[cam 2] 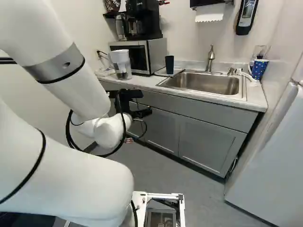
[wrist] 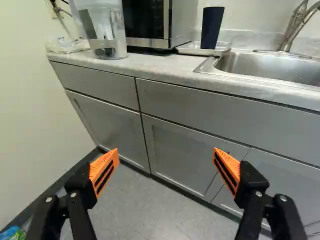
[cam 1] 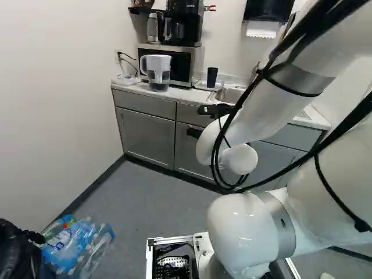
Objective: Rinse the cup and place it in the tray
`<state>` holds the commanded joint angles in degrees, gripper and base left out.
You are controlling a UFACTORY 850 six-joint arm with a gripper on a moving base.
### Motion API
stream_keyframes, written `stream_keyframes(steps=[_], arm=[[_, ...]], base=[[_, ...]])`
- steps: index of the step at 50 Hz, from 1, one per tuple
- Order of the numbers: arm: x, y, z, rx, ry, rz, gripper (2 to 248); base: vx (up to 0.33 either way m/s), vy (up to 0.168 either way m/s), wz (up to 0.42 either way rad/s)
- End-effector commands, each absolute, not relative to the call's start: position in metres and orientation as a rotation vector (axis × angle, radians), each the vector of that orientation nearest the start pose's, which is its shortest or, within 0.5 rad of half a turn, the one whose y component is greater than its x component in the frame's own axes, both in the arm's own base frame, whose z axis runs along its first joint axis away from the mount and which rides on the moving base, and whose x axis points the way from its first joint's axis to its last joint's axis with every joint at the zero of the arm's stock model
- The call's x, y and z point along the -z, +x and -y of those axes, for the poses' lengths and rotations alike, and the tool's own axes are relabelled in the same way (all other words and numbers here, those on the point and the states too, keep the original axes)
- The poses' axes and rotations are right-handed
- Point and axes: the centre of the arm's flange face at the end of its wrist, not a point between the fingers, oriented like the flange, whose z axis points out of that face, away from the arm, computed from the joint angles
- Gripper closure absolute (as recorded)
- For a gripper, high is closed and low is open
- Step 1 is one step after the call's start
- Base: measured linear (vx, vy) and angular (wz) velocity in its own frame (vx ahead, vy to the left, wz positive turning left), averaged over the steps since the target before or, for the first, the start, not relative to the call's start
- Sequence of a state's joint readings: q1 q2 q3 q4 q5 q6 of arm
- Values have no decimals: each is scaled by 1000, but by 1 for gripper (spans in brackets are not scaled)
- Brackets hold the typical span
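Note:
In the right base view my gripper (cam 2: 141, 103) is held out ahead of the cabinet fronts, below the countertop. The wrist view shows the gripper (wrist: 166, 156) open, its orange pads wide apart with nothing between them. A dark, tapered cup (wrist: 212, 27) stands on a shallow, light tray (wrist: 194, 49), on the counter between the microwave and the sink. That cup (cam 2: 169, 65) is upright, beyond the gripper and higher than it. The steel sink (cam 2: 208, 83) lies beside the tray, with a faucet (cam 2: 211, 56) behind it.
A clear water pitcher (wrist: 105, 30) stands on the counter before the microwave (cam 2: 154, 54). A blue dotted mug (cam 2: 258, 69) and a glass are at the sink's far side. Cabinet doors (wrist: 182, 145) face the gripper. Bottles in plastic (cam 1: 75, 247) lie by the left wall.

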<state>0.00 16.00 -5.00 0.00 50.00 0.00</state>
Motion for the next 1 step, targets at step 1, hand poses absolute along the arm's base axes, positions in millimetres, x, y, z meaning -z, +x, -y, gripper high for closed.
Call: stream_keyframes(steps=[1], arm=[[-366, 270, 0, 1824, -2558, 0, 3]], base=[[0, 0, 0]])
